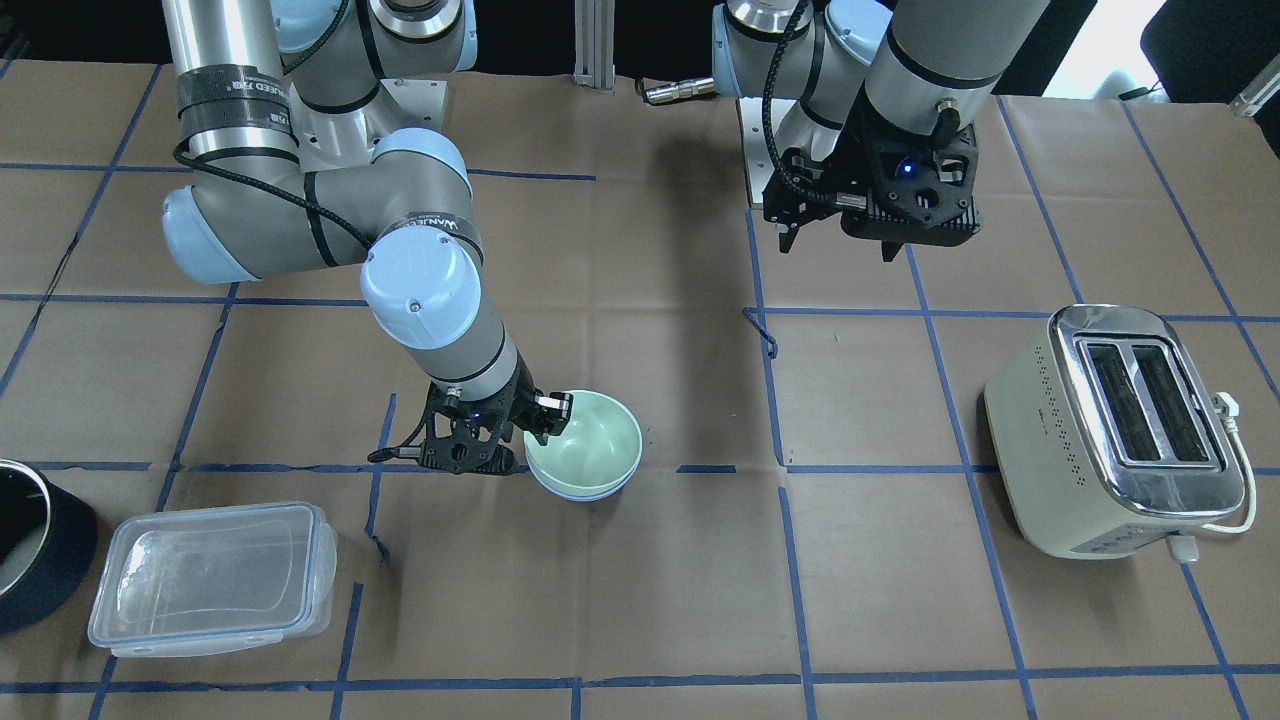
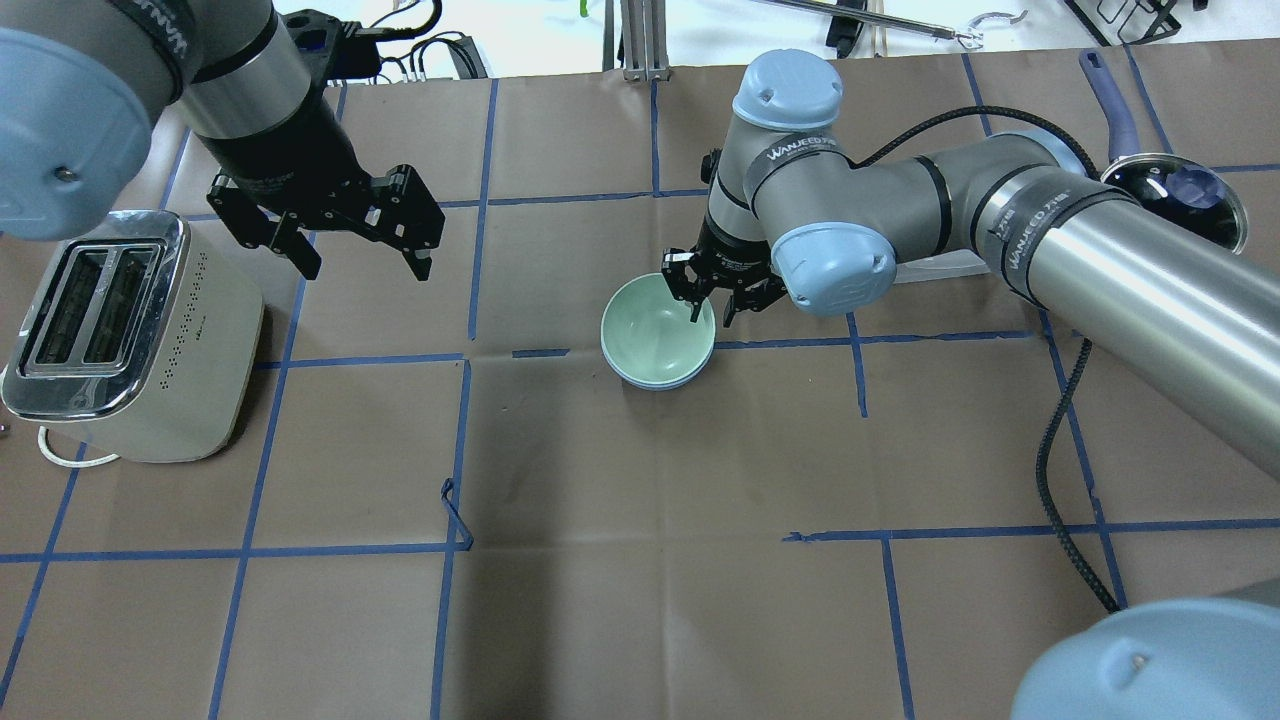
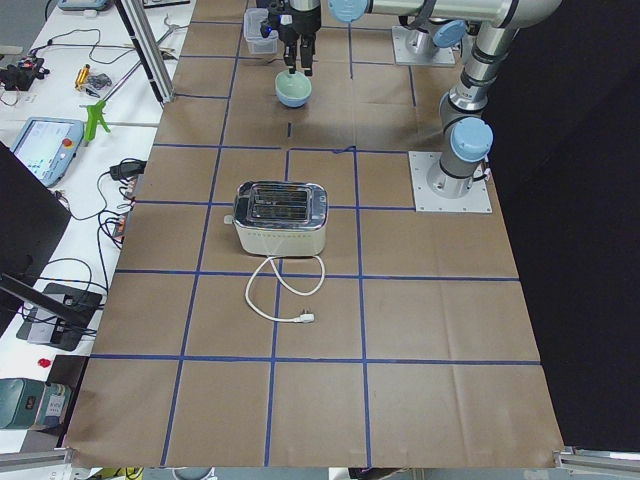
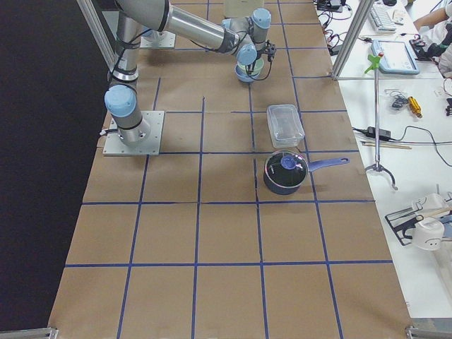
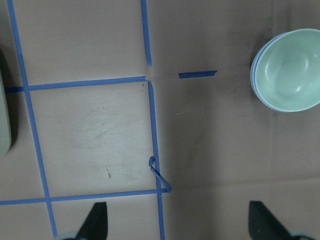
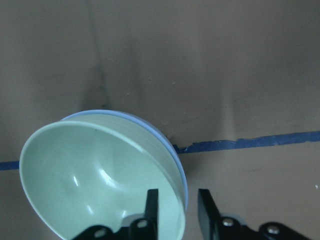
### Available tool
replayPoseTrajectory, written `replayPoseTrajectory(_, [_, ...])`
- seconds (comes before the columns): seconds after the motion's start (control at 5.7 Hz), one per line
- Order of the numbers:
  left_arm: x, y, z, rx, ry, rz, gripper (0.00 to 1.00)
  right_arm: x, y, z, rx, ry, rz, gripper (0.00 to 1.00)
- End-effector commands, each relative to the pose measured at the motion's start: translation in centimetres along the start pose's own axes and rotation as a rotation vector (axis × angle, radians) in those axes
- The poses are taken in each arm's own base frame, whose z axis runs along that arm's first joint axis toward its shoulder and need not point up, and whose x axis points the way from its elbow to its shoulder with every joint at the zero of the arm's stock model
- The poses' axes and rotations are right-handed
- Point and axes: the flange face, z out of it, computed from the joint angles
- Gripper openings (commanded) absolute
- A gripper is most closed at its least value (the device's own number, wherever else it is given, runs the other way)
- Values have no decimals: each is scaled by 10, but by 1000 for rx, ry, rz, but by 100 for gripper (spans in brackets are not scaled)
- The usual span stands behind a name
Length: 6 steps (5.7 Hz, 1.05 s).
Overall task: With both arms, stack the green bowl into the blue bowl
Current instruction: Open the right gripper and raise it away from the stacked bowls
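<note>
The pale green bowl [image 1: 590, 435] sits nested inside the light blue bowl [image 1: 585, 493] near the table's middle; only the blue rim shows beneath it [image 2: 655, 383]. My right gripper [image 2: 710, 312] is at the green bowl's rim [image 6: 90, 175], one finger inside and one outside, jaws a little apart with gaps to the wall on both sides. My left gripper [image 2: 360, 255] hangs open and empty above the table, well away from the bowls. In the left wrist view both bowls [image 5: 292, 67] lie at the upper right.
A cream toaster [image 1: 1115, 430] with its cord stands on the robot's left side. A clear lidded container [image 1: 210, 575] and a dark pot [image 1: 30, 540] stand on the robot's right side. Blue tape lines cross the brown table cover.
</note>
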Motion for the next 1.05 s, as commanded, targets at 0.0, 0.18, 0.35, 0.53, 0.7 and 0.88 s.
replayPoseTrajectory(0.0, [-1, 0, -1, 2, 0, -2, 98, -3, -8, -56, 25, 0, 6, 100])
replayPoseTrajectory(0.18, [-1, 0, -1, 2, 0, -2, 98, 4, -15, -113, 13, 47, 14, 100])
replayPoseTrajectory(0.35, [-1, 0, 0, -1, 0, -2, 98, 18, -11, -169, 5, 108, -47, 100])
replayPoseTrajectory(0.53, [-1, 0, 0, -1, -1, -2, 98, 48, 6, -207, -16, 181, -93, 100])
replayPoseTrajectory(0.7, [-1, 0, -1, -1, -1, -2, 98, 80, 33, -238, -78, 192, -82, 100])
replayPoseTrajectory(0.88, [0, 1, 0, -3, 0, -1, 98, 98, 63, -248, -113, 187, -78, 100])
